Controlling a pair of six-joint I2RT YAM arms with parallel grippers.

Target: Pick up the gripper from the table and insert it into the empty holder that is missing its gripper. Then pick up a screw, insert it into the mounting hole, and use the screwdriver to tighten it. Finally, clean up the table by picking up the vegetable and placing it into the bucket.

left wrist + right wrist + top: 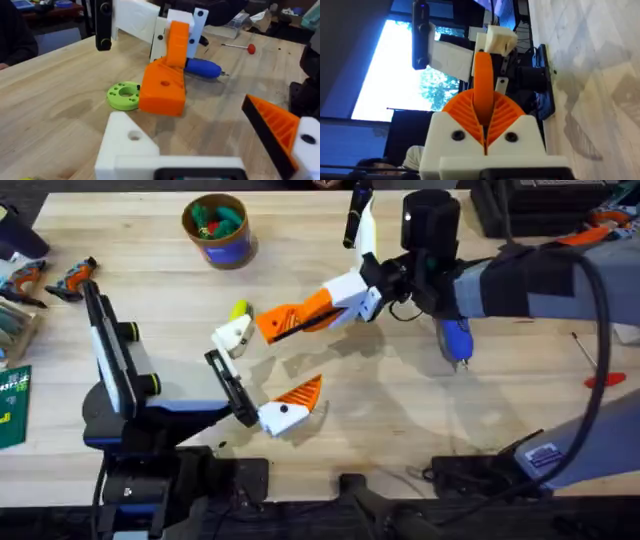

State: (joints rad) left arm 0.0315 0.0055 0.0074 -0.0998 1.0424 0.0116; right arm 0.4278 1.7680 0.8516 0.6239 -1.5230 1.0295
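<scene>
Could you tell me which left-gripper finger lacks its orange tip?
The bare white holder beside the vegetable; the other finger carries an orange pad.

The vegetable (239,310) is partly covered by the white holder (233,334), so only a yellow-green end can be seen. The screwdriver (455,340) is half hidden under the right arm in the overhead view, and in the left wrist view its rear is hidden behind the orange gripper (165,87). The bucket's (222,242) contents are too small to be told apart. The holder is cut off by the lower edge of the left wrist view.
</scene>
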